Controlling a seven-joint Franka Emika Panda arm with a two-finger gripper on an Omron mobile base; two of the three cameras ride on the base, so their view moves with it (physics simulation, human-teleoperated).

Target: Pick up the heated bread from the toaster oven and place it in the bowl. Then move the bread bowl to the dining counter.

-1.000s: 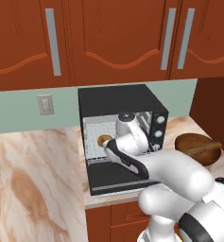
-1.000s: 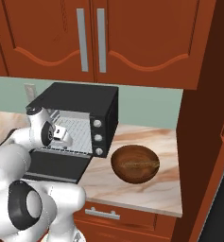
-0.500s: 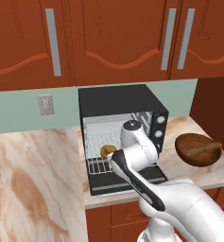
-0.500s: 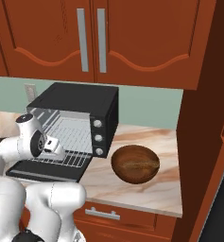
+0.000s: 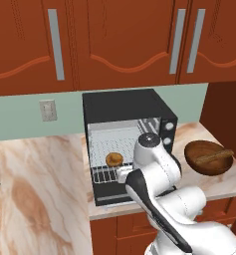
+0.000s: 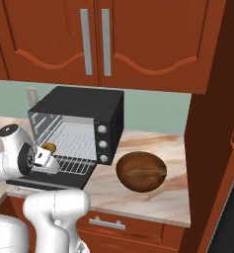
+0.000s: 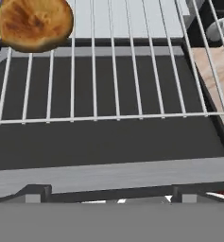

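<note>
gripper (image 6: 50, 166): jaws wide apart, holding nothing, over the pulled-out wire rack (image 7: 113, 71) | bread (image 7: 34, 22): on the rack in the toaster oven (image 5: 127, 105) | bowl (image 6: 141, 171): on counter, right of oven

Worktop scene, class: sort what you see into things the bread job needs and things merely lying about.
Needed: bread, toaster oven, rack, bowl, open hand.
Lying about: wall cabinets, wall socket.

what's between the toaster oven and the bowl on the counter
Nothing: in the right base view, bare marble counter separates the toaster oven from the bowl.
</note>
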